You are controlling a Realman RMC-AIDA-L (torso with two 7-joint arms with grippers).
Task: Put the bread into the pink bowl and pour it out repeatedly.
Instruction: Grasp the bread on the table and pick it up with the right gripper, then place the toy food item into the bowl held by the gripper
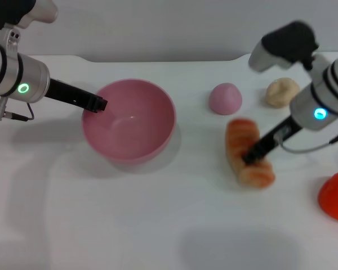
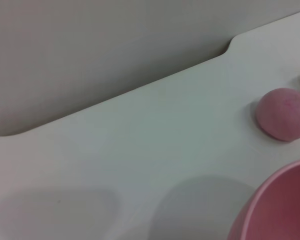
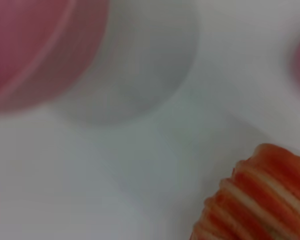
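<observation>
The left gripper (image 1: 97, 104) is sitting at the pink bowl (image 1: 129, 121)'s left rim, its tip at the edge; whether it is clenching the rim cannot be told. The pink bowl is upright, holding nothing; whether it is lifted off the white table (image 1: 158, 225) cannot be told. Right of the bowl, a small pink dome (image 1: 225, 98) and a beige bun (image 1: 281, 91) are lying. The bread (image 1: 248, 153) is held above the table right of the bowl, just in front of the dome. The right gripper (image 1: 252, 154) is lifting the bread by its middle.

Open table (image 1: 203, 169) between bread (image 1: 239, 140) — bowl (image 1: 129, 121)
</observation>
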